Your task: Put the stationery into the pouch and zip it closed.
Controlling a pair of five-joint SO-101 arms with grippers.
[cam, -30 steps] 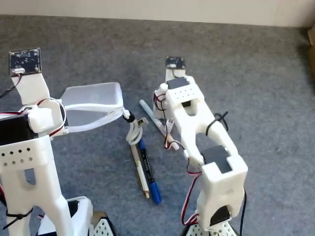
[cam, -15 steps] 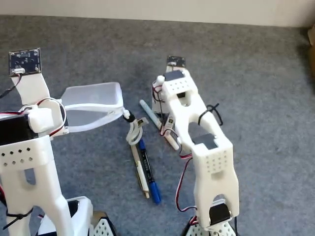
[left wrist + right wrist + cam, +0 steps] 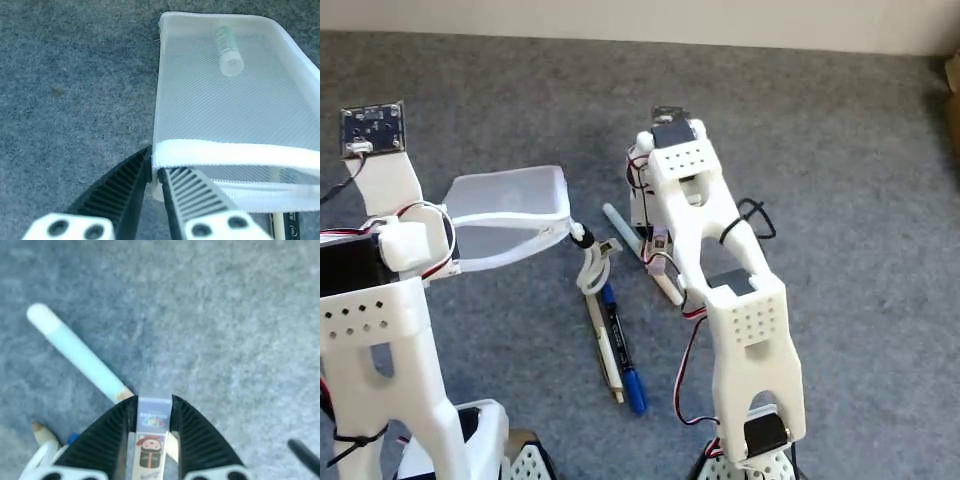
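So that its mouth gapes for loading, the pouch (image 3: 510, 210) has its rim corner pinched by the left gripper (image 3: 156, 172), while beside the pouch's zip end the right gripper (image 3: 154, 405) clamps a small labelled block (image 3: 152, 437), seemingly an eraser, with a pale blue pen (image 3: 75, 357) lying there too.

Soft, even light; faint shadows

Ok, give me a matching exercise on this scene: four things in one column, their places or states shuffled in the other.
1. pouch rim
2. pale tube
3. light blue pen
4. small printed block

A. lying on the carpet
B. pinched by the left gripper
C. clamped in the right gripper
D. showing through the pouch's mesh

Pairs: 1-B, 2-D, 3-A, 4-C.
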